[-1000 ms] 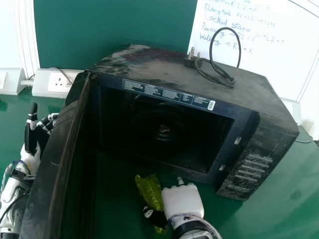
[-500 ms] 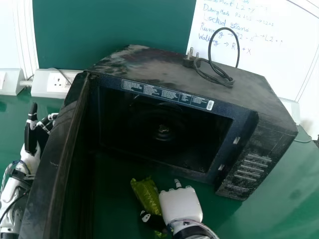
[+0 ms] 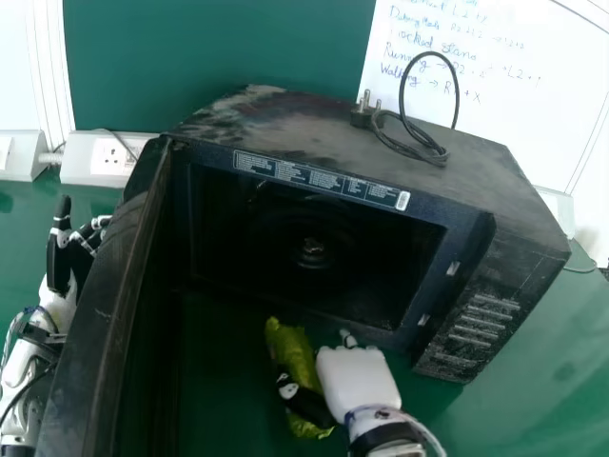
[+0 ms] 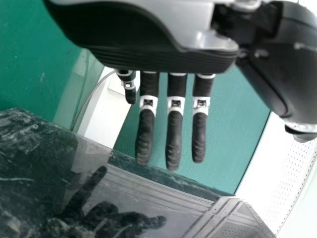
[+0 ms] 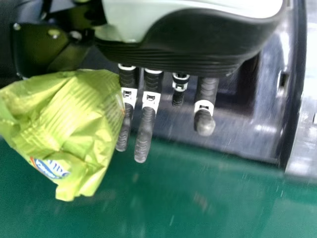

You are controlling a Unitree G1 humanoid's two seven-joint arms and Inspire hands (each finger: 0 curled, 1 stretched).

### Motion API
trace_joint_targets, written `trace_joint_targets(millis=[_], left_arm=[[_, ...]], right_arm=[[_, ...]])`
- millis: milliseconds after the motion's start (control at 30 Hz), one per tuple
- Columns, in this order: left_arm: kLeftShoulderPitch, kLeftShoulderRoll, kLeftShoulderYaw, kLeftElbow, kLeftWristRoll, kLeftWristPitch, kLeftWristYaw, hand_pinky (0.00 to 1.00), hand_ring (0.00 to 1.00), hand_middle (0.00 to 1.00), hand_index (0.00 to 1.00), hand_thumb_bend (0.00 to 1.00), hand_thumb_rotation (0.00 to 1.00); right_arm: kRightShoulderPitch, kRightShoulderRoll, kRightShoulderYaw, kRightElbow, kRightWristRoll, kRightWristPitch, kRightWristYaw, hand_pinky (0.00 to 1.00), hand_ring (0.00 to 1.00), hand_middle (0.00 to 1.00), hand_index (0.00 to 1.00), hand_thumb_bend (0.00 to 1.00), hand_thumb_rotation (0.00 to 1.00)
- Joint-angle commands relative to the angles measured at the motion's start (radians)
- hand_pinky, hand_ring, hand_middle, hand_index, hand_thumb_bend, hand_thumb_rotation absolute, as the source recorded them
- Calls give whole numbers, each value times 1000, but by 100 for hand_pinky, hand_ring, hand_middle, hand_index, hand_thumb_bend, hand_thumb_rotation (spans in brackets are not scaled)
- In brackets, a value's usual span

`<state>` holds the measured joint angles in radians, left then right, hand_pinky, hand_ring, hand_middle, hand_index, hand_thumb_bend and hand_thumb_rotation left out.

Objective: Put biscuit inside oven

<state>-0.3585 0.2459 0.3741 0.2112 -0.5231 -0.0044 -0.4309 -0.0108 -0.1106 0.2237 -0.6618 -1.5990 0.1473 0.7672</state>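
The black oven [image 3: 533, 228] stands with its door [image 3: 105, 314] swung out on the left and its dark cavity facing me. My right hand [image 3: 357, 383] is low in front of the opening, its thumb across the green biscuit packet [image 3: 293, 350], which lies along the hand's left side, outside the cavity. In the right wrist view the crinkled packet [image 5: 74, 124] is pinched beside the palm of the right hand [image 5: 168, 49], with some fingers extended. Left of the door is my left hand [image 3: 59, 286]; the left wrist view shows the left hand [image 4: 174, 131] with straight fingers.
A looped power cable [image 3: 407, 133] with its plug lies on the oven's top. Behind are a wall socket [image 3: 112, 157] and a whiteboard [image 3: 504, 86]. The open door stands between my two hands, and the button panel is on the oven's right.
My right hand and the packet shifted slightly left, then back to the right and a little towards the oven. The packet is still held. The left hand has stayed in place.
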Motion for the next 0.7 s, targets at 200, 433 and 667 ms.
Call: trace_joint_targets(millis=[200,433,667], left_arm=[[9,-2,4,15,-6,-7,-16,25,31,40,49,51,7],[7,-2,2,17,1,-10,-14,25,31,40,49,52,7],[8,-6,3,19,-1,-15,-17,25,31,40,49,52,7]], right_arm=[[-94,12,-43,-24,27,22,44,5,12,47,49,52,0],[-173,-2,-54,11,31,19,23,7,15,47,49,53,0],[-242,-17,-64,66,75,21,-22,5,12,47,49,53,0]])
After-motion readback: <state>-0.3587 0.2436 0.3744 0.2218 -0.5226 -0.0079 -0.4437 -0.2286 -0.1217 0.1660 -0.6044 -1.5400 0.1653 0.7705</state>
